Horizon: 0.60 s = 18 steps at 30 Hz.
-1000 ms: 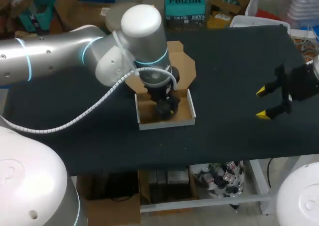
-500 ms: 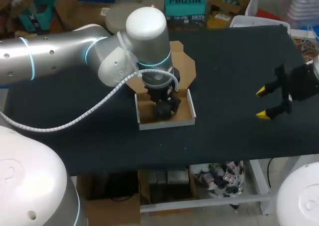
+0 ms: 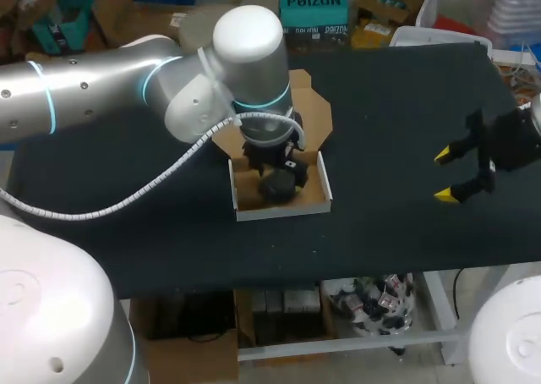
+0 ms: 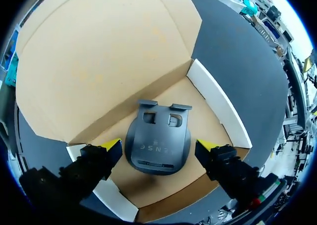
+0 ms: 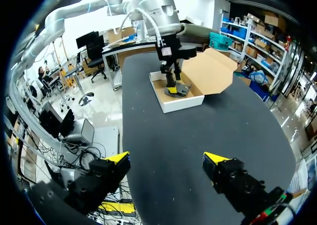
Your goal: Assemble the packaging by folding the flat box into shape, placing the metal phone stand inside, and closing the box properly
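1. Inside the box point(image 4: 218, 103), the dark phone stand point(image 4: 157, 136) lies on the floor, and the lid point(image 4: 99, 51) is open behind it.
2. Left gripper point(image 4: 158, 145) is spread, with a finger on either side of the stand, not pinching it.
3. Right gripper point(image 5: 167, 159) is spread over the table point(image 3: 380, 232), well apart from the box.
4. The stand is probably stiff, weighty and slick. The cardboard is light and creases easily, so take the lid by its free edge.
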Tool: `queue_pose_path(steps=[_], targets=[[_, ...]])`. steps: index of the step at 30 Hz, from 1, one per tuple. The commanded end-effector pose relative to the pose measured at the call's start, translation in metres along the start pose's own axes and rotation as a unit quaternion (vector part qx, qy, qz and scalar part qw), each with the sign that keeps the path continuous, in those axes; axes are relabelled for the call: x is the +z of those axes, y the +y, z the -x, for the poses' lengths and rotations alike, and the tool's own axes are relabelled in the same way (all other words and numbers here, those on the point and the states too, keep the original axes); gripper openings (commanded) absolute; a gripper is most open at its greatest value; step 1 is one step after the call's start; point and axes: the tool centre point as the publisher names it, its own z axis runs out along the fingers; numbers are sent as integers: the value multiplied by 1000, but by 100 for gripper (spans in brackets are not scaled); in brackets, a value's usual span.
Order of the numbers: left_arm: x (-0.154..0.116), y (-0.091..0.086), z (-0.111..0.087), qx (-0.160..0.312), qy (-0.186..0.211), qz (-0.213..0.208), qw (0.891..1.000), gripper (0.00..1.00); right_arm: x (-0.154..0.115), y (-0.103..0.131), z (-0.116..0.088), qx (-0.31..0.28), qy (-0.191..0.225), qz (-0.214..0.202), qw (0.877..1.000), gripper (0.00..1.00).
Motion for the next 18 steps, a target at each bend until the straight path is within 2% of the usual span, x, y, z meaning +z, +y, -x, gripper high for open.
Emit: queue_pose_path(steps=[1,11,18], targets=[[-14,-1,-5,-38,-24,17,999,100,-1,0,0,0,1,1,1000,100],[-28,-1,-9,-152,-41,52,986,100,-1,0,0,0,1,1,1000,100],[-29,-2,-9,-156,-37,51,986,100,-1,0,0,0,1,1,1000,100]])
